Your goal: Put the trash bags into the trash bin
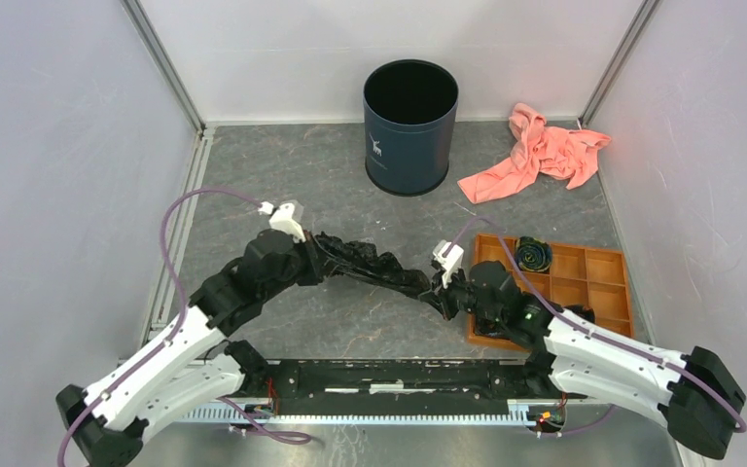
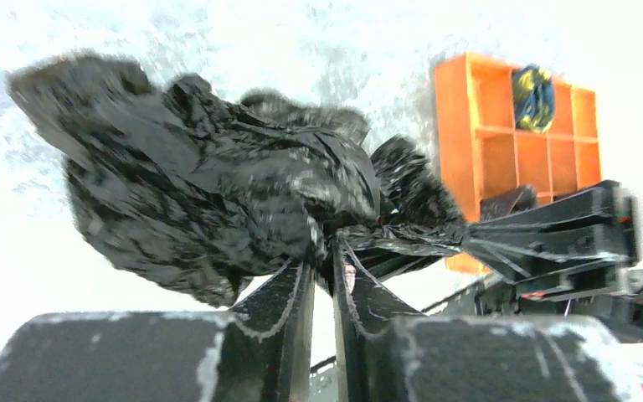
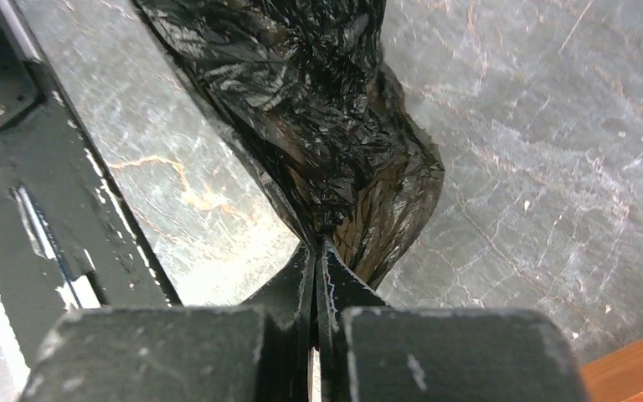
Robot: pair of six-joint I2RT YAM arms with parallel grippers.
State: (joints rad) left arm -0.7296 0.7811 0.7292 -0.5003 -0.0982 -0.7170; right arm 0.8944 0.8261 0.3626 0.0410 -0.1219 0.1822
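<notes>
The grey marbled counter (image 1: 282, 185) carries the navy trash bin (image 1: 409, 131) upright at its far edge, mouth open and dark inside. The black trash bag (image 1: 370, 263) is well apart from the bin, bunched into a crinkled rope stretched between the two arms. A pink cloth (image 1: 535, 151) lies right of the bin. An orange compartment tray (image 1: 584, 282) sits near the right arm. The left claw (image 2: 322, 251) is nearly closed, pinching one end of the bag; the right claw (image 3: 315, 247) is clamped tight on the other.
</notes>
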